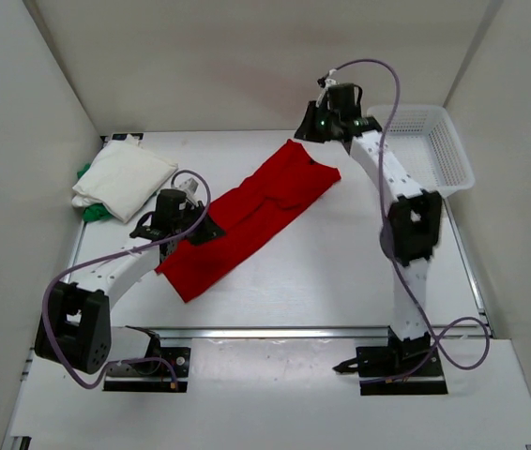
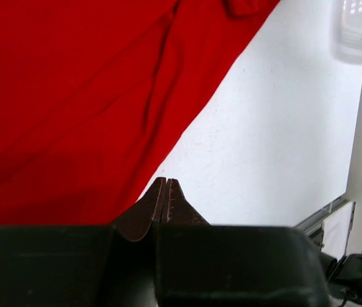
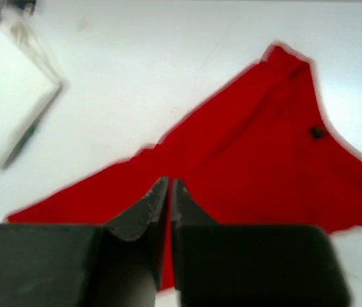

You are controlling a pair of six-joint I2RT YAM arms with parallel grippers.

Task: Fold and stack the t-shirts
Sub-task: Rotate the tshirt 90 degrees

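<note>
Left tool point(image 2: 166, 192): fingers pressed together, tips at the long edge of the red t-shirt point(image 1: 256, 211). No fold of cloth shows between them. Whether a sliver of hem is caught cannot be told.

Right tool point(image 3: 169, 192): fingers together, holding nothing, raised above the shirt's far end, toward 1 o'clock of the surface point(image 1: 341, 272) in the top view.

Red t-shirt: flat on the surface as a long narrow band, apparently doubled lengthwise, running from 7 o'clock to 1 o'clock across the middle. Soft creases run along its length.

Handling, judged: light, limp, with no stiffness of its own, so it sags and drapes from any pinch. It is not fragile. Cloth on this smooth surface probably slides easily, so a sideways drag shifts the whole band rather than one part.

Where to hold, judged: both layers together at the two corners of one short end, one tool to each corner. That end then lifts level and can be laid over toward the other. A single pinch at mid-edge would likely bunch the cloth and open the fold.

White t-shirt point(image 1: 125, 176): folded, at 10 o'clock, resting on the green t-shirt point(image 1: 92, 212), of which only slivers show. This pile sits near the red band without touching it.

Basket point(image 1: 444, 150): white mesh, at 2 o'clock, well apart from the shirts.
</note>
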